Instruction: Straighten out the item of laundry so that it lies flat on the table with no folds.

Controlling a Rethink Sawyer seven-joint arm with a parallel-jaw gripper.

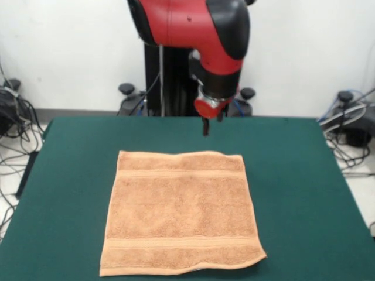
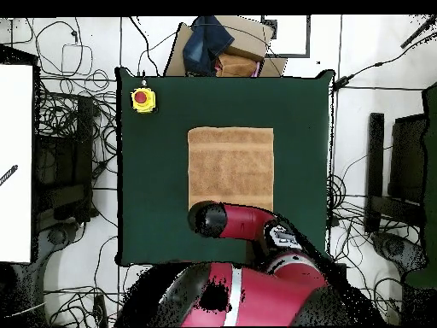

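Though looking at a peach-orange towel (image 1: pixel 181 213) spread almost flat, can make out a slight curl along its near edge, toward the right corner in the front view. Lies about midway across the dark green table (image 1: pixel 70 193), with bare felt on every side, though close to the picture's bottom edge. Roughly square, lined up with the table's edges. Shows two woven bands, one near the far edge and one near the near edge, with plain terry between them. No fold across the middle to be seen.

Higher in the front view, find the gripper (image 1: pixel 205 127) hanging from the red and black arm (image 1: pixel 199 29), over bare felt just beyond the towel's far edge. Touches neither cloth nor table. Can tell it is open.

From overhead, see the towel (image 2: pixel 230 166) as a neat rectangle on the table (image 2: pixel 154 188), with the arm (image 2: pixel 239 220) reaching across and covering the edge nearest the robot's base. Hides the gripper beneath it there. Near one table corner, well apart from the towel, spot a red button (image 2: pixel 142 100) on a yellow base.
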